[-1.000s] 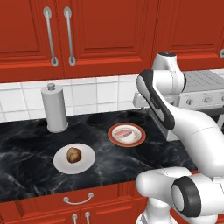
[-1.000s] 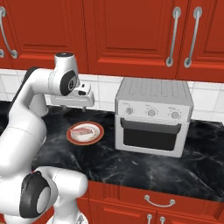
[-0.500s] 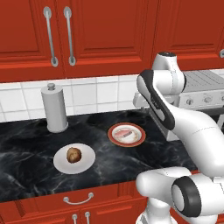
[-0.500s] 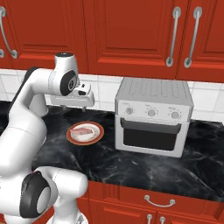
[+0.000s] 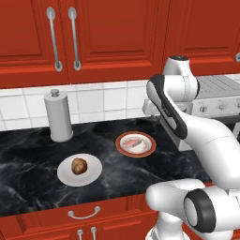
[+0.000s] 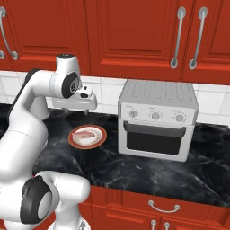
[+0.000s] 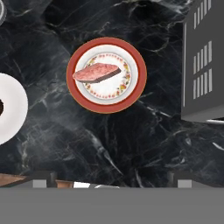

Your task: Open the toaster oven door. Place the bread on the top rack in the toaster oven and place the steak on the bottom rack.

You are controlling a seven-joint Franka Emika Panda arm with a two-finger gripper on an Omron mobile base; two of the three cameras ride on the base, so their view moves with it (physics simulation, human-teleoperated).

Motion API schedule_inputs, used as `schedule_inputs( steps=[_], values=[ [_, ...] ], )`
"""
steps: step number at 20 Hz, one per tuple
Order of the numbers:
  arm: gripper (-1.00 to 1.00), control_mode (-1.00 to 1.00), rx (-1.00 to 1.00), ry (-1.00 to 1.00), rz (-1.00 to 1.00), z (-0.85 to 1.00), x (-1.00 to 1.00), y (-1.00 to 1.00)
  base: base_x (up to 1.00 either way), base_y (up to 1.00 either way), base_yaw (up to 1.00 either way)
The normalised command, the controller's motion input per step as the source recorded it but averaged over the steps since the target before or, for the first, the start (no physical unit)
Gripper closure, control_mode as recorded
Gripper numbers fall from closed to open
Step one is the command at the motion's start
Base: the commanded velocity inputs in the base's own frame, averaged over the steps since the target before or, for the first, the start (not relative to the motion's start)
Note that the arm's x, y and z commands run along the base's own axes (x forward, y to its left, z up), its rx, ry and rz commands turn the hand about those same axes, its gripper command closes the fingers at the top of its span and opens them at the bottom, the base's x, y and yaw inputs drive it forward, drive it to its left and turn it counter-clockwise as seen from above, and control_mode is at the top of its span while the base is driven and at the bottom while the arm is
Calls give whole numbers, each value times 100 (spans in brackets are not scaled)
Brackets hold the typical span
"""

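Note:
The toaster oven (image 6: 157,119) stands on the black counter with its door (image 6: 155,140) shut, so the top rack and bottom rack are hidden behind the dark glass. The steak (image 6: 85,134) (image 7: 97,72) lies on a red-rimmed plate (image 6: 102,134) (image 7: 135,94) left of the oven. Further left, the bread (image 5: 78,166) rests on a white plate (image 5: 93,174). My gripper (image 6: 74,109) (image 7: 113,181) hangs open and empty high over the counter, just near the steak plate, pointing down. Its fingertips (image 7: 43,179) stand wide apart.
A grey paper towel holder (image 5: 58,117) stands against the tiled wall behind the bread plate. Red cabinets hang above the counter and drawers with handles run below its front edge. In the hand view the oven's vented side (image 7: 203,65) is at the right.

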Motion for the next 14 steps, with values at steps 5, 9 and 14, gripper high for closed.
schedule_inputs(
  steps=[5,9,14],
  values=[
    [-100,-100,0,0,0,0,0,0,0,0,0],
    [-100,-100,5,-8,0,0,-23,-9,0,0,0],
    [-100,-100,11,-10,-6,0,-33,-27,0,0,0]
  ],
)
